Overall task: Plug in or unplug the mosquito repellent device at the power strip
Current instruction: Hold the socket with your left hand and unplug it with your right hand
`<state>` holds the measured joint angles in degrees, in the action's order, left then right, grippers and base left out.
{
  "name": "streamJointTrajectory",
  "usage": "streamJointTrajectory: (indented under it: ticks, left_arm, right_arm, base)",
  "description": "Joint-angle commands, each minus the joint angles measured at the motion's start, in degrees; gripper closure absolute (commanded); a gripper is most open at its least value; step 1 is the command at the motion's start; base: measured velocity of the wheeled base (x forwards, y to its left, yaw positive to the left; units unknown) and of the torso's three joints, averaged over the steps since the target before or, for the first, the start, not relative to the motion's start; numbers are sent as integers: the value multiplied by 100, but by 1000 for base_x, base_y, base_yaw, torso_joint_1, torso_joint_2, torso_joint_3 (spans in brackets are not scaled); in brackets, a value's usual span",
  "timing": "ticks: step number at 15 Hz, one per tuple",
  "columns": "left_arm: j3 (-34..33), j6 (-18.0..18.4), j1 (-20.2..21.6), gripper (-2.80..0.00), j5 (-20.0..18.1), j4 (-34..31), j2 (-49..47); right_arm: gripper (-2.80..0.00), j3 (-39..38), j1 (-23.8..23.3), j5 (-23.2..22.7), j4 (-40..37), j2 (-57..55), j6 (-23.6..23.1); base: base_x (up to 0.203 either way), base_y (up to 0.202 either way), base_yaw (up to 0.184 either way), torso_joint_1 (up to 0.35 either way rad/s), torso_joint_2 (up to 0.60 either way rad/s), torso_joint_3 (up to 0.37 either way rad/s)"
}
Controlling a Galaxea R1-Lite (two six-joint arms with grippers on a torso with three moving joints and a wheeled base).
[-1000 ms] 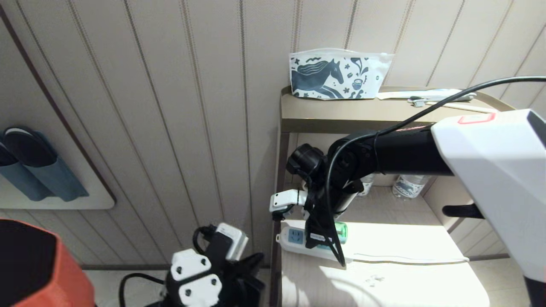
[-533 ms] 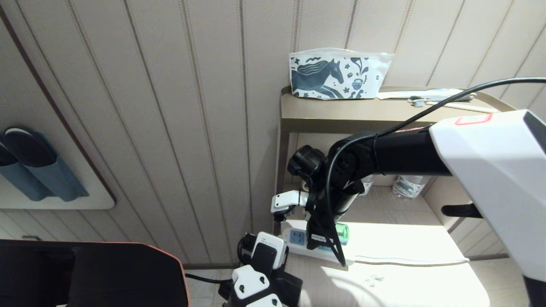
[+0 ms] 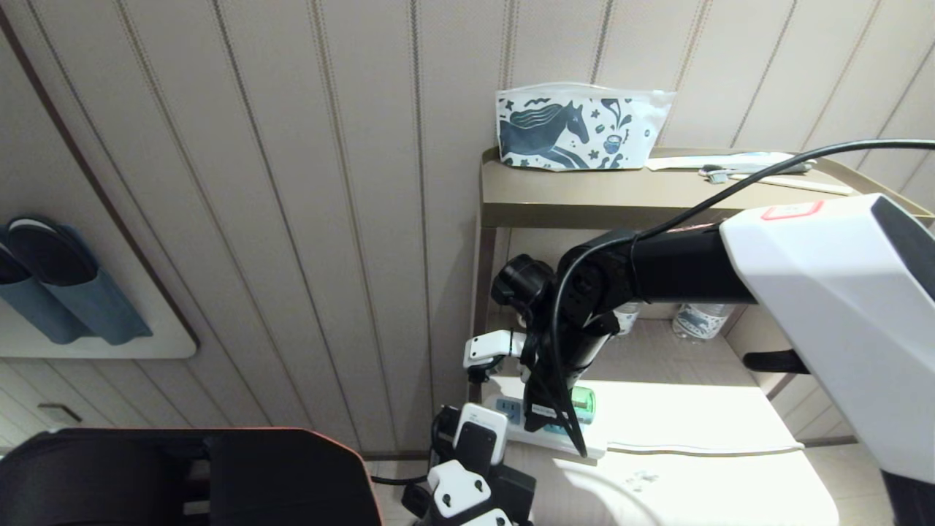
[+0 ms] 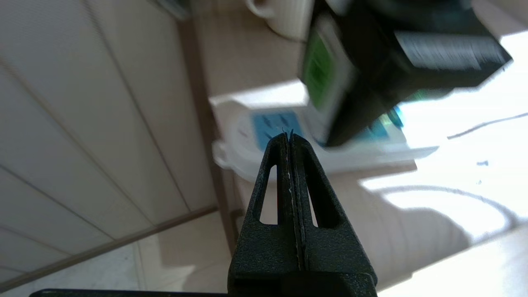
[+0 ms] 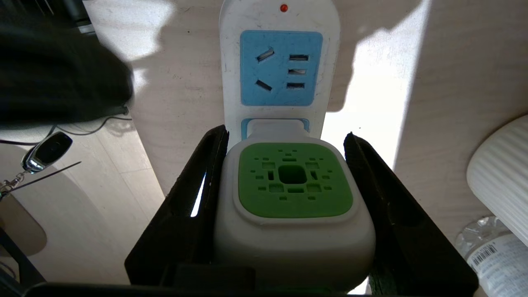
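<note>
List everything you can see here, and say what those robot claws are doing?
Repellent device: one, white with a green centre, on the power strip, between the right gripper's fingers.
Power strip: one, white with light-blue sockets, on the lower shelf at its left end.
Pouch: one, white with a dark horse print, on the top shelf against the wall.
Water bottles: two, clear, at the back of the lower shelf.
Slippers: one pair, blue, in a holder on the wall at left.
Key fob: one, black and silver, on the floor beside the shelf.
Right gripper: black fingers shut on the repellent device.
Left gripper: black fingers shut, empty, pointing at the power strip's left end.
</note>
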<state>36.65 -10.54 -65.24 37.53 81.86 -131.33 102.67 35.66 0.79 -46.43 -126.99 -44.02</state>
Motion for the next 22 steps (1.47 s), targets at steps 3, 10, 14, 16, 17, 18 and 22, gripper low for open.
streamJointTrajectory:
  ticks: [3, 10, 14, 16, 17, 18, 22]
  left_arm:
    - [563, 67, -266, 0, 350, 69, -783]
    - [756, 844, -446, 0, 711, 779, -1114]
    - [905, 836, -82, 0, 718, 779, -1114]
    - [985, 835, 38, 0, 720, 779, -1167]
    - [996, 835, 54, 0, 720, 779, -1178]
    - [1011, 835, 82, 0, 720, 779, -1194]
    - [1091, 827, 144, 0, 729, 779, -1361]
  right_arm:
    - [0, 25, -15, -9, -24, -53, -19]
    - [0, -19, -24, -9, -24, -45, 8]
    - [0, -28, -16, -10, -24, -45, 8]
    - [0, -36, -15, -18, -24, -45, 8]
    - [0, -51, -15, -18, -26, -38, 8]
    - [0, -115, -15, -18, -32, -19, 8]
    - [0, -273, 11, -88, -32, 78, 24]
  base:
    - [0, 0, 0, 0, 0, 0]
    - [0, 0, 0, 0, 0, 0]
    - [0, 0, 0, 0, 0, 0]
    - [0, 0, 0, 0, 0, 0]
    - [0, 0, 0, 0, 0, 0]
    - [0, 0, 0, 0, 0, 0]
    - [0, 0, 0, 0, 0, 0]
